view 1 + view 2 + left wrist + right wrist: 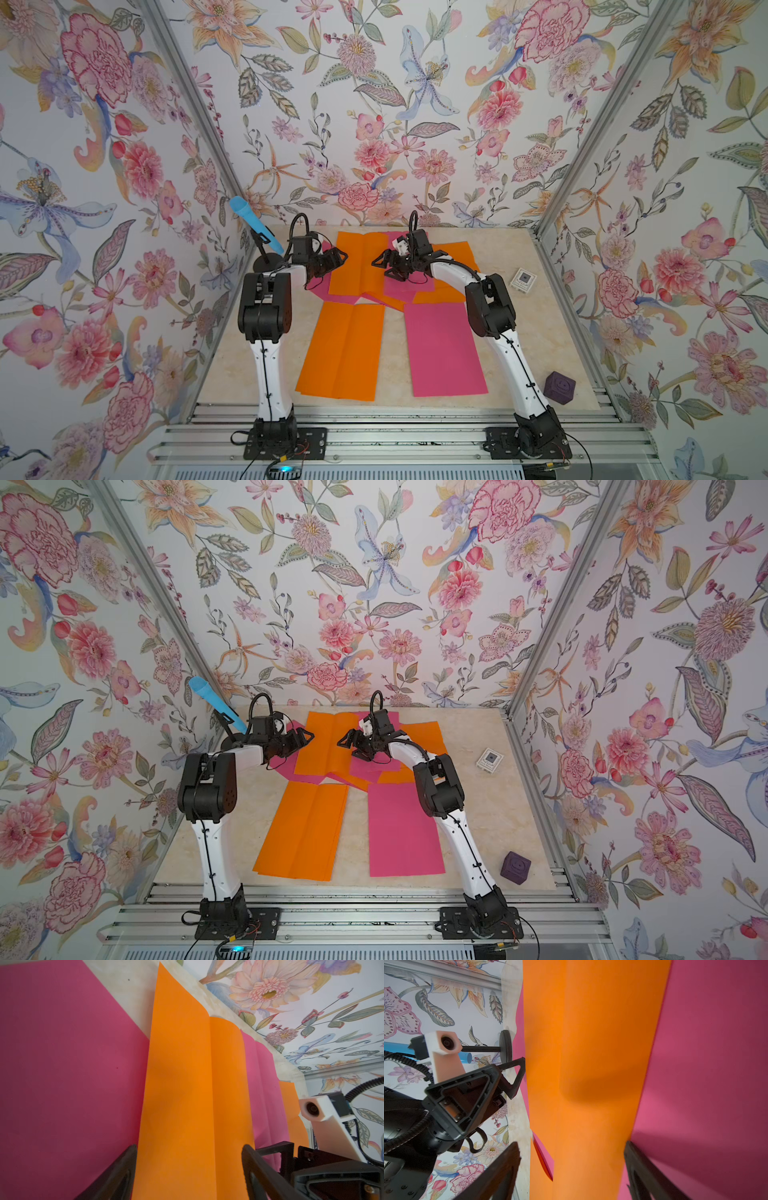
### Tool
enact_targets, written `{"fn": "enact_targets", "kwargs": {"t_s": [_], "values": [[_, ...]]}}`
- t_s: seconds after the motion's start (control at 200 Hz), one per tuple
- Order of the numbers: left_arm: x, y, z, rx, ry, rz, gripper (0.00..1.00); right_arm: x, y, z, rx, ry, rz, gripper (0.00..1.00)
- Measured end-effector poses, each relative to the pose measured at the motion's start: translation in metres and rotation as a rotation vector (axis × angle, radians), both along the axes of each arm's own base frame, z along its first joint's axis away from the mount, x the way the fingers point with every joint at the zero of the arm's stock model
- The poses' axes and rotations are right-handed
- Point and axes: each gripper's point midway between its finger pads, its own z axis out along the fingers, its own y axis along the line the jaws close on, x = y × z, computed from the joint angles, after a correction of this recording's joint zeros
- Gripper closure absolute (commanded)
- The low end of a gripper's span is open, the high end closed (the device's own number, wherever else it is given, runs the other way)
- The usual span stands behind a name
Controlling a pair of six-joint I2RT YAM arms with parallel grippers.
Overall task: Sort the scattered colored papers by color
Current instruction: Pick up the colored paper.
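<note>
— Paper, all of it: thin orange and pink sheets, matte, with faint fold creases. From my seat they look almost weightless and floppy. I doubt I could push one by its edge without it buckling.

— Where are they lying?

— A mixed pile (374, 286) sits at the far end of the table (540, 332), orange and pink overlapping. On the near side a stack of orange sheets (343, 353) lies flat on the left and a single pink sheet (444, 349) on the right. They are apart, with a strip of the bare marble-look top between them.

— And your grippers?

— The left gripper (336, 264) and right gripper (380, 268) both hover over the pile, facing each other, jaws spread wide, nothing held. In the left wrist view the fingers (249, 1159) frame the top orange sheet (187, 1084), which bows up along its creases toward the far edge.

— Where would you take hold?

— A raised crease or a free corner, I judge, because paper lying flat gives the pads nothing to bite. A pinch there could drag the lower pink sheet (68, 1068) along, since smooth sheets slide on each other. A hard tug might also crumple or tear it.
</note>
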Motion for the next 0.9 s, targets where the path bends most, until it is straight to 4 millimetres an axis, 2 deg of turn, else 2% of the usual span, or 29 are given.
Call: {"fn": "enact_targets", "kwargs": {"t_s": [0.14, 0.345, 0.455, 0.5, 0.656, 0.751, 0.901], "values": [[-0.002, 0.0, -0.005, 0.005, 0.015, -0.004, 0.22, 0.0, 0.0, 0.0, 0.001, 0.001, 0.0, 0.19], [0.005, -0.011, 0.002, -0.075, -0.031, -0.032, 0.28, 0.0, -0.001, -0.001, 0.004, 0.0, 0.001, 0.19], [0.004, -0.011, -0.006, -0.07, -0.013, -0.039, 0.35, 0.0, -0.001, 0.0, 0.006, 0.0, 0.002, 0.19], [0.003, -0.011, -0.01, -0.053, -0.003, -0.043, 0.34, 0.0, -0.001, 0.0, 0.006, 0.0, 0.003, 0.19], [0.012, 0.002, -0.009, 0.079, -0.012, 0.0, 0.18, 0.0, -0.001, 0.0, 0.007, -0.001, 0.003, 0.19], [0.014, 0.007, -0.008, 0.123, -0.009, 0.011, 0.19, 0.0, -0.001, 0.0, 0.008, 0.001, 0.001, 0.19], [0.012, 0.002, -0.008, 0.096, -0.004, -0.006, 0.24, 0.001, 0.0, 0.0, 0.01, 0.003, -0.001, 0.19]]}}
